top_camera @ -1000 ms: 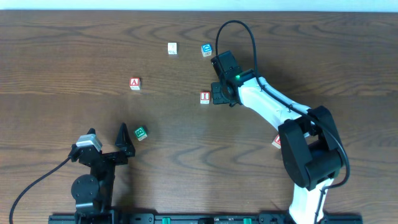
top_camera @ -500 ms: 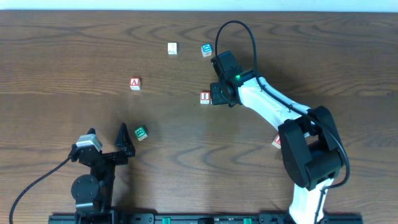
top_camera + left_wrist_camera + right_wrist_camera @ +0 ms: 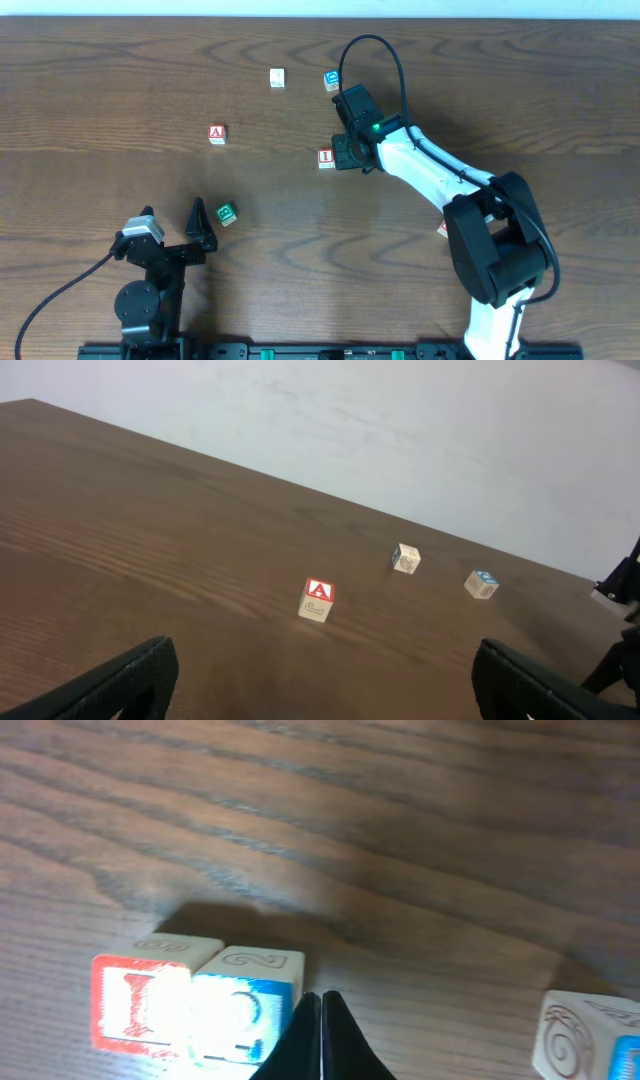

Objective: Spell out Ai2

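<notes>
The red "A" cube (image 3: 216,133) stands alone on the left; in the left wrist view the "A" cube (image 3: 317,600) is ahead of me. The red "I" cube (image 3: 326,157) lies mid-table. In the right wrist view the "I" cube (image 3: 140,1005) touches the blue-bordered "2" cube (image 3: 245,1010) side by side. My right gripper (image 3: 320,1010) is shut, empty, its tips against the "2" cube's right side. From overhead the right gripper (image 3: 342,154) hides the "2" cube. My left gripper (image 3: 200,226) stands open near the front left, its fingers (image 3: 130,678) wide apart.
A plain white cube (image 3: 277,77) and a blue cube (image 3: 331,80) lie at the back. A green cube (image 3: 226,213) sits beside my left gripper. A red-bordered cube (image 3: 442,229) peeks out by the right arm's base.
My right gripper slid a little to the left, and the "I" cube shifted left with it. The left arm stayed still.
</notes>
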Controlling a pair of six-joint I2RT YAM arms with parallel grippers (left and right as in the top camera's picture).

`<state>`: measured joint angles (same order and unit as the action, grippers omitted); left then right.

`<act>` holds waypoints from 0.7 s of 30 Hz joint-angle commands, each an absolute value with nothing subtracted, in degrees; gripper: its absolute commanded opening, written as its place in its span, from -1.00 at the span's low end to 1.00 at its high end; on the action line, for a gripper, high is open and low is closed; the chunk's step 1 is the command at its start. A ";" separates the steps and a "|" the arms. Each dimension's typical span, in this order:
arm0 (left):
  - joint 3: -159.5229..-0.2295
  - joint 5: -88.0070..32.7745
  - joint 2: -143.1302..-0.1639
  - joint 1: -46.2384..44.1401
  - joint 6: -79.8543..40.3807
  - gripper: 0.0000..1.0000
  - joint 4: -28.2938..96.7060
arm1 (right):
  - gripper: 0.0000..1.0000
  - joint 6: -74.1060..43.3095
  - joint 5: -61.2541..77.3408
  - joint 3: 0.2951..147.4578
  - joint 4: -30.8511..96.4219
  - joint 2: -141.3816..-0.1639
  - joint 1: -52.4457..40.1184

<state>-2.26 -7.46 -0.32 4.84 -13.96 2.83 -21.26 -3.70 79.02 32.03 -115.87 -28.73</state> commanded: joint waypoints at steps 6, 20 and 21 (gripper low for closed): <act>-0.27 -7.07 -0.21 5.13 -14.37 0.91 3.66 | 0.06 -22.26 -12.99 80.03 31.90 -116.36 -28.77; -0.27 -7.07 -0.21 5.13 -14.37 0.91 3.66 | -0.98 -17.41 -0.71 96.82 39.44 -114.76 -31.99; -0.27 -7.07 -0.21 5.13 -14.37 0.91 3.66 | -0.98 -17.04 -1.37 96.60 39.70 -115.18 -33.08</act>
